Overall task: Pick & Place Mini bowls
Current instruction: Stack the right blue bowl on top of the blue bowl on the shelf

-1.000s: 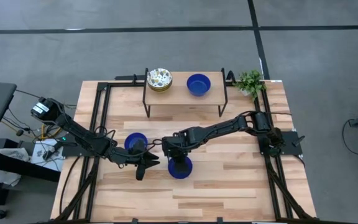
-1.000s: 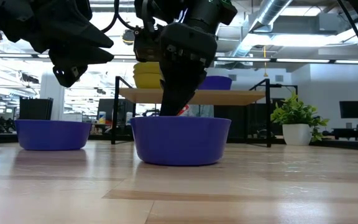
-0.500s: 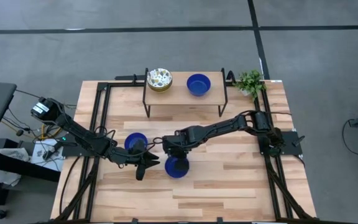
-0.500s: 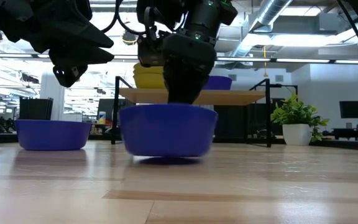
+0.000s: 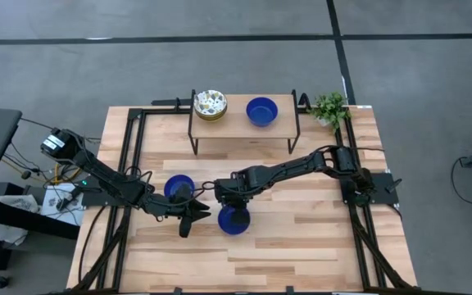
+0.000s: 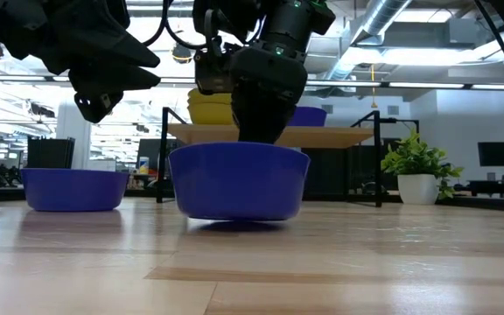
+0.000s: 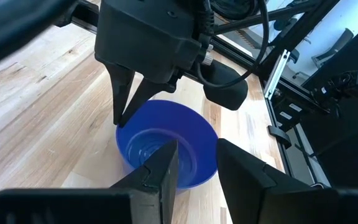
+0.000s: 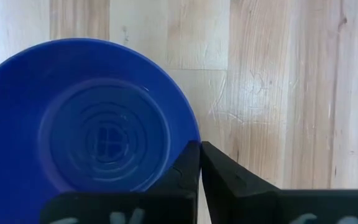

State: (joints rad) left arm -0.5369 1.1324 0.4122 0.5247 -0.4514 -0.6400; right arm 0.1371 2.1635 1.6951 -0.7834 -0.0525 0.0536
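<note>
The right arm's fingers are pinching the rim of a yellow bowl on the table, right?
Not quite. The bowl pinched by the right gripper is blue, not yellow. The low view shows the fingers shut on its rim, and the right wrist view confirms it. The yellow bowl sits up on the shelf.

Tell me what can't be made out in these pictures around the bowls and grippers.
- High view: the right gripper hides where its fingers meet the rim of the glossy blue bowl.
- Low view: the yellow-sided bowl stack on the wooden shelf is partly behind the arm; its pattern is unseen.
</note>
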